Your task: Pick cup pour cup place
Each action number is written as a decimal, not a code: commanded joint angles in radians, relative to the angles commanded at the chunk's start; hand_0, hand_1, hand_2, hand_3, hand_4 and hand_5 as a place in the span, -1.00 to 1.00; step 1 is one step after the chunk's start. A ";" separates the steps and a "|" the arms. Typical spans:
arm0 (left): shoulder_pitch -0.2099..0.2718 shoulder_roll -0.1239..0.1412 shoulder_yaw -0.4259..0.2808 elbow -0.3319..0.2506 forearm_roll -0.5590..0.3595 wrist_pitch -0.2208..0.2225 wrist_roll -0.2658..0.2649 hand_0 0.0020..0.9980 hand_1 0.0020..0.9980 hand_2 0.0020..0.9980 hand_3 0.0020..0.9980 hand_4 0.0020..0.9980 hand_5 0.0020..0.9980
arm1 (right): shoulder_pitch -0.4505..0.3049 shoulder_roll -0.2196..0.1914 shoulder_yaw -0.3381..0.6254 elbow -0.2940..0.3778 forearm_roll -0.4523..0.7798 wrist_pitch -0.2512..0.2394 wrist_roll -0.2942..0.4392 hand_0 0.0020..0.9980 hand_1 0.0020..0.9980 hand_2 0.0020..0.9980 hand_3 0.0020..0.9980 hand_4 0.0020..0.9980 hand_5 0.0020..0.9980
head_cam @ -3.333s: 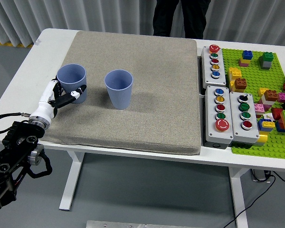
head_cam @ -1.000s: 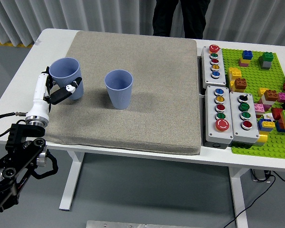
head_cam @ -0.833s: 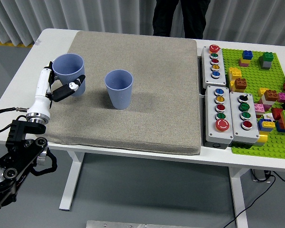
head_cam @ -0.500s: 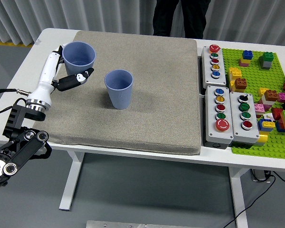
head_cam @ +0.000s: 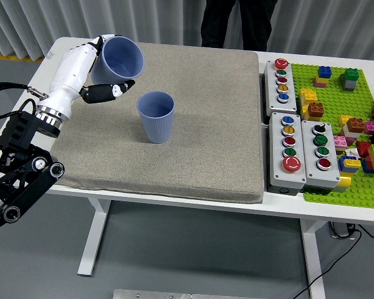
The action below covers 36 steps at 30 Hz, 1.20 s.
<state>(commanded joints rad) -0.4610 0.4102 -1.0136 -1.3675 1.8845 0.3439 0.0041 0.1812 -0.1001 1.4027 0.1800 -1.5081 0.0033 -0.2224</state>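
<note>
My left hand [head_cam: 103,78] is shut on a blue cup [head_cam: 119,61], held in the air above the mat's left part and tilted with its mouth toward the right. A second blue cup [head_cam: 156,116] stands upright on the grey mat [head_cam: 199,112], below and to the right of the held one. The two cups are apart. My right hand is out of view.
Three grey button boxes [head_cam: 297,143] sit right of the mat. A green baseplate [head_cam: 349,124] with several coloured bricks lies at the far right. A person in dark clothes [head_cam: 237,22] stands at the far side. The white table's [head_cam: 25,118] left strip is bare.
My left hand has lifted the blue cup off the mat, carried it up and to the right toward the standing cup, and begun tilting it.
</note>
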 joint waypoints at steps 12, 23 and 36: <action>-0.056 0.035 0.080 0.006 0.281 -0.027 0.045 0.26 0.24 0.28 0.37 0.36 -0.78 | 0.004 -0.001 -0.004 0.000 0.008 -0.001 0.001 0.39 0.37 0.24 0.20 -0.95 -0.63; -0.100 0.055 0.150 0.032 0.357 -0.036 0.058 0.26 0.23 0.28 0.37 0.36 -0.78 | 0.009 -0.003 -0.009 0.000 0.019 -0.003 0.002 0.39 0.37 0.24 0.20 -0.95 -0.64; -0.110 0.048 0.161 0.064 0.338 -0.027 0.050 0.27 0.24 0.29 0.38 0.35 -0.78 | 0.013 -0.002 -0.006 0.000 0.017 -0.003 0.002 0.39 0.37 0.24 0.20 -0.95 -0.64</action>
<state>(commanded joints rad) -0.5712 0.4579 -0.8522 -1.3035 2.2223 0.3170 0.0541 0.1940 -0.1017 1.3969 0.1800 -1.4914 0.0001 -0.2206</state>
